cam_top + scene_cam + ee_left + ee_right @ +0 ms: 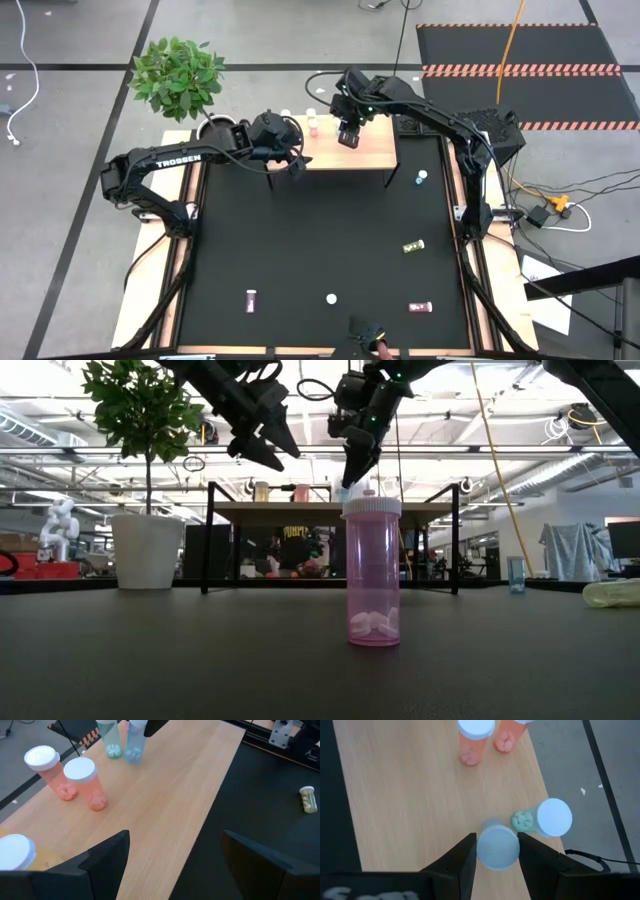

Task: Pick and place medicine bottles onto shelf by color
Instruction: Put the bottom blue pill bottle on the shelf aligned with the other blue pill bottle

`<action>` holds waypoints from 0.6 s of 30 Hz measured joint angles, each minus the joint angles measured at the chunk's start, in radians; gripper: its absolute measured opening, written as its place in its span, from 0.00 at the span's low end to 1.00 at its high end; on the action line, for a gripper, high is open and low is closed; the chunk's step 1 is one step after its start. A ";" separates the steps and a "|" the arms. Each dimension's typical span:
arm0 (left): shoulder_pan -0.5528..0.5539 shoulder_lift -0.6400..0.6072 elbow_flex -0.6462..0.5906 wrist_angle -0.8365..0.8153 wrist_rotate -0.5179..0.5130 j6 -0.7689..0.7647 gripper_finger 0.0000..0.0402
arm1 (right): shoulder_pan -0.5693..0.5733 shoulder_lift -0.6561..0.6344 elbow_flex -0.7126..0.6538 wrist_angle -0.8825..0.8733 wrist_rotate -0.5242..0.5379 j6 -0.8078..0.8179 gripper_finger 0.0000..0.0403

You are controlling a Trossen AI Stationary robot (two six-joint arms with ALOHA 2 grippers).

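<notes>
The wooden shelf [350, 148] stands at the far side of the black table [320, 250]. The right gripper [496, 851] is over the shelf, near its far edge. Its two fingers are closed on the white cap of a blue bottle [497, 846]. That bottle stands upright on the shelf, just beside a teal bottle [547, 818] that is already there. Two pink bottles [75, 780] stand close together on the shelf, a bit to the left of the blue ones. One yellow bottle [17, 854] is at the left end of the shelf.

The left gripper [283, 163] hangs over the left end of the shelf. Its fingers are spread wide apart and hold nothing.

More bottles wait on the table. A pink bottle [373, 572] stands upright in the middle, near the front edge. Another pink one [251, 298] lies on the near left. A third pink one [420, 307] lies on the near right. A yellow bottle [412, 245] lies on its side on the right. A blue bottle [421, 178] stands at the far right, near the shelf.

A green plant [180, 75] in a white pot [146, 550] sits past the far left corner.
</notes>
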 joint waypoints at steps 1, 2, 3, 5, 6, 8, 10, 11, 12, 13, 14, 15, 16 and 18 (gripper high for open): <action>0.000 0.000 0.000 0.000 0.000 -0.001 0.78 | -0.002 0.000 0.000 -0.001 0.000 0.002 0.33; 0.000 0.000 0.000 0.000 0.000 -0.002 0.78 | -0.004 0.000 0.000 -0.002 -0.001 0.003 0.33; 0.000 0.000 0.000 0.000 0.000 -0.003 0.78 | -0.005 0.000 0.000 -0.002 0.000 0.003 0.33; 0.000 0.000 0.000 0.000 0.000 -0.006 0.78 | -0.005 0.000 0.000 -0.006 -0.001 0.003 0.33; 0.000 0.000 0.000 0.000 0.000 -0.006 0.78 | -0.005 0.000 0.000 -0.008 -0.002 0.003 0.33; 0.000 0.000 0.000 0.000 0.000 -0.006 0.78 | -0.005 0.000 0.000 -0.010 -0.028 0.009 0.33; 0.001 0.000 0.000 0.000 0.000 -0.006 0.78 | -0.005 0.000 0.000 -0.009 -0.048 0.014 0.33; 0.001 0.000 0.000 0.000 0.000 -0.006 0.78 | -0.004 0.000 0.000 -0.009 -0.048 0.014 0.33; 0.001 0.000 0.000 0.000 0.000 -0.008 0.78 | -0.004 0.000 0.000 -0.009 -0.048 0.014 0.33; 0.001 0.000 0.000 0.000 0.000 -0.012 0.78 | -0.004 0.000 0.000 -0.009 -0.048 0.014 0.33; 0.001 0.000 0.000 0.000 -0.001 -0.018 0.78 | -0.005 0.000 0.000 -0.009 -0.048 0.013 0.33; 0.001 0.000 0.000 0.000 -0.001 -0.018 0.78 | -0.006 0.000 0.000 -0.009 -0.048 0.013 0.33; 0.001 0.000 0.000 0.000 -0.001 -0.018 0.78 | -0.006 0.000 0.000 -0.009 -0.048 0.013 0.33; 0.001 0.000 0.000 0.000 -0.001 -0.020 0.78 | -0.006 0.000 0.000 -0.009 -0.047 0.013 0.33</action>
